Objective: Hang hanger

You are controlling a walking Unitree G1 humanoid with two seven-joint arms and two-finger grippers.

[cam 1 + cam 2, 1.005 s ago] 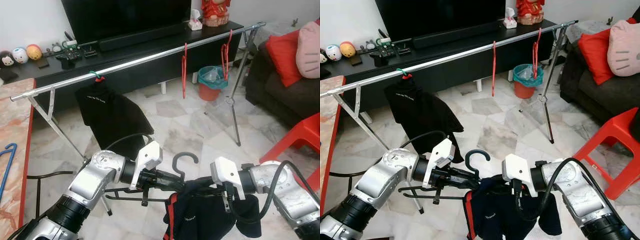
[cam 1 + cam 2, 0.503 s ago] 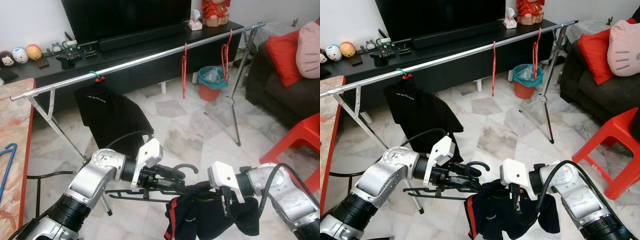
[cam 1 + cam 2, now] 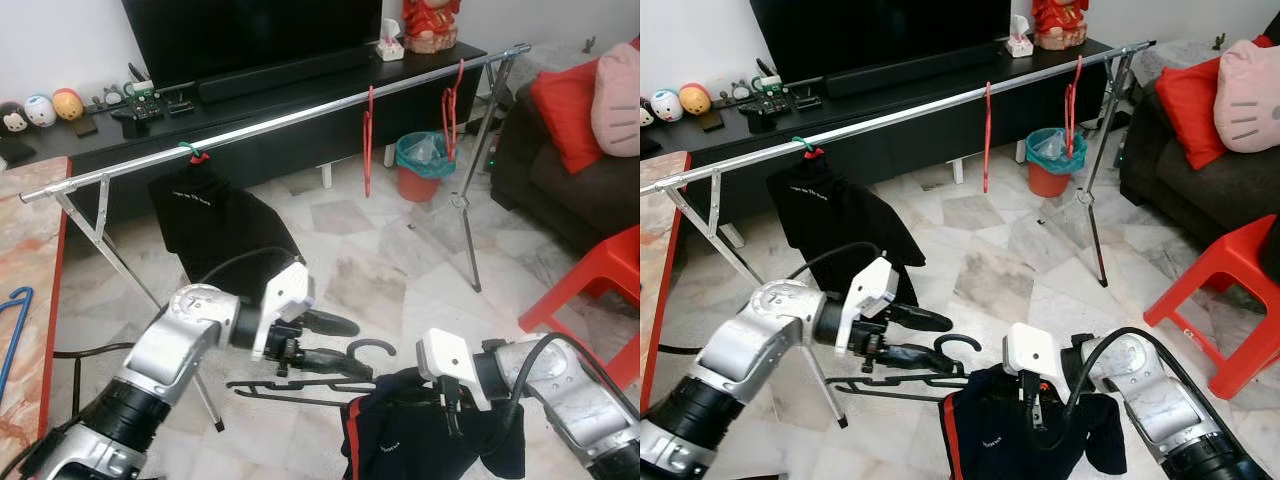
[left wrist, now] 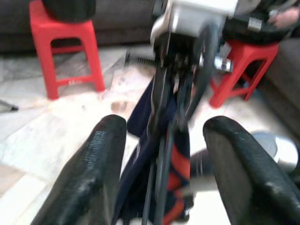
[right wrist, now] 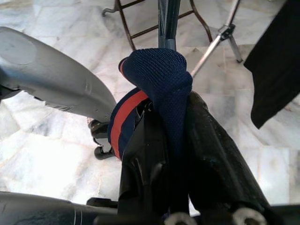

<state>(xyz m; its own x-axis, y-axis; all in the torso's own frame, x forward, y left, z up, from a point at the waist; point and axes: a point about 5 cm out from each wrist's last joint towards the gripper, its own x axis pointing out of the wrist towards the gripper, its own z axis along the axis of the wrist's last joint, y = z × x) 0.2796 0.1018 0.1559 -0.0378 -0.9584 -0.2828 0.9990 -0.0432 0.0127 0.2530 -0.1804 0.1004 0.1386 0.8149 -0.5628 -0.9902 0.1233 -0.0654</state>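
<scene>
I see the hanger [image 3: 940, 362] as a dark, thin-framed one with a curved hook at its top, carrying a navy garment [image 3: 1015, 435] with a red stripe that bunches and droops below it. The hanger sits low and near me, between my two arms and well short of the silver rail [image 3: 280, 120] that runs from the near left to the far right across the room. Its long axis lies roughly level, left to right, with the hook [image 3: 372, 348] standing up from the middle and curling over toward the right. My right pincer [image 5: 164, 154] is clamped on the garment where it wraps the hanger's bar, the navy cloth folded over between the two black fingers. My left pincer [image 3: 325, 342] is just left of the hook with its two fingers [image 4: 93, 173] spread apart; in the left wrist view the hanger's bars and the cloth show blurred in the gap between them, and I cannot tell whether either finger touches them. On the rail a black shirt [image 3: 215, 225] hangs from a green-hooked hanger toward the left, and two red hangers [image 3: 369, 135] hang bare farther right. A teal-lined red bin [image 3: 422, 165] stands on the marble floor [image 3: 360, 260] beyond the rail, and a red stool [image 3: 600, 285] stands at the right.
</scene>
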